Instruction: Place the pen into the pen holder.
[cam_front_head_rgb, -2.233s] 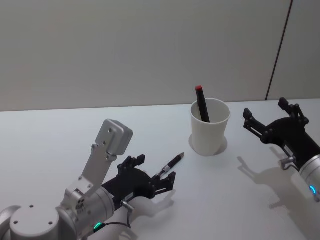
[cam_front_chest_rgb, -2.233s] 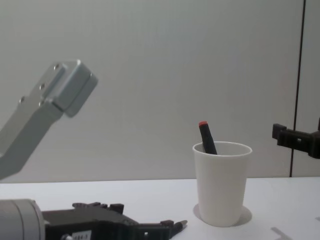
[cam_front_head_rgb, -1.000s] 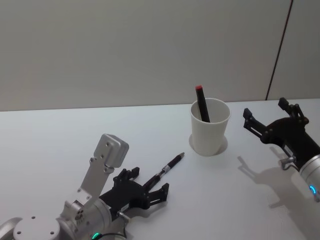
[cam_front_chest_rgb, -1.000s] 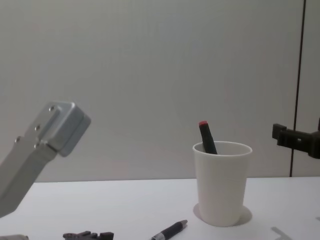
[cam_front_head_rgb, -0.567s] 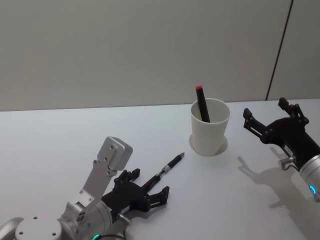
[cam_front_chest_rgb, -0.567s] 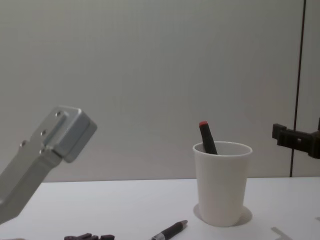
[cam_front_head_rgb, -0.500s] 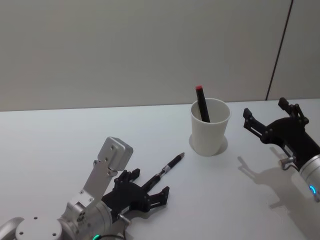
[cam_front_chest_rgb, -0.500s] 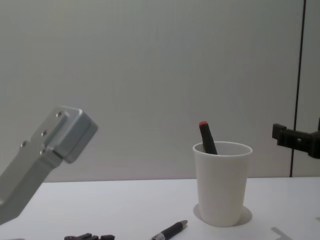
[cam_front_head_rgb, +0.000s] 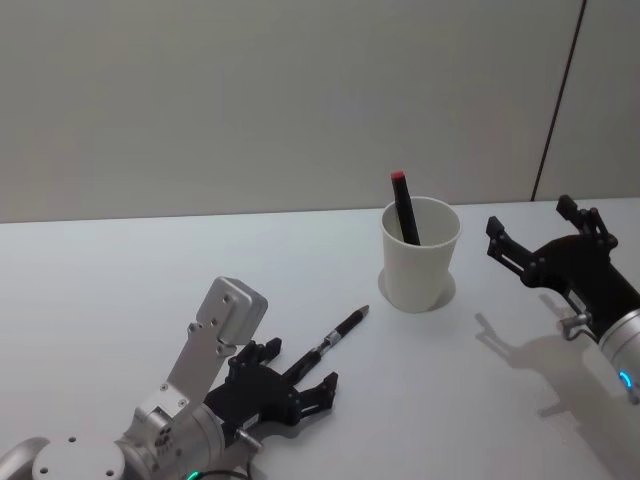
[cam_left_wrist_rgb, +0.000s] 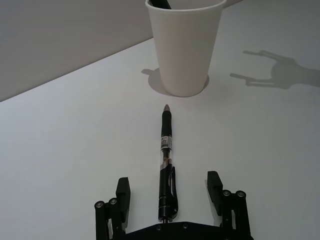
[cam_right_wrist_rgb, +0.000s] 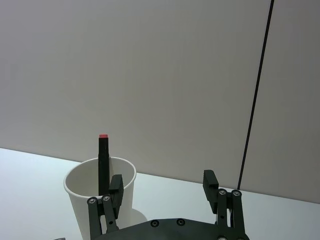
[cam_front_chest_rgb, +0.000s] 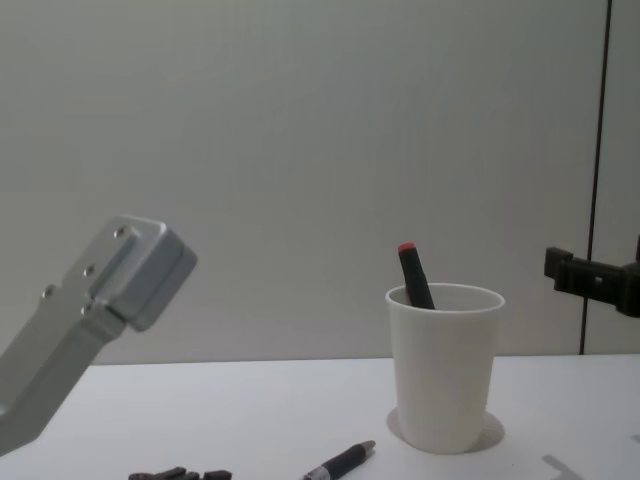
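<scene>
My left gripper (cam_front_head_rgb: 301, 363) is wide open around the pen (cam_left_wrist_rgb: 166, 150)
The thin black pen lies flat on the smooth table (cam_front_head_rgb: 120, 290), pointing at the round paper cup (cam_front_head_rgb: 420, 262); right gripper (cam_front_head_rgb: 530, 216) open too.

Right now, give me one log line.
left gripper open, astride pen clip end | pen flat on table, tip toward cup | cup upright, red-capped marker inside | right gripper open, parked right of cup

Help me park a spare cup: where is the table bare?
Bare table runs along the far left, from the wall to the left claw. Another bare patch lies near, between the pen and right claw. It is crowded from the left claw along the pen to the pen holder.
</scene>
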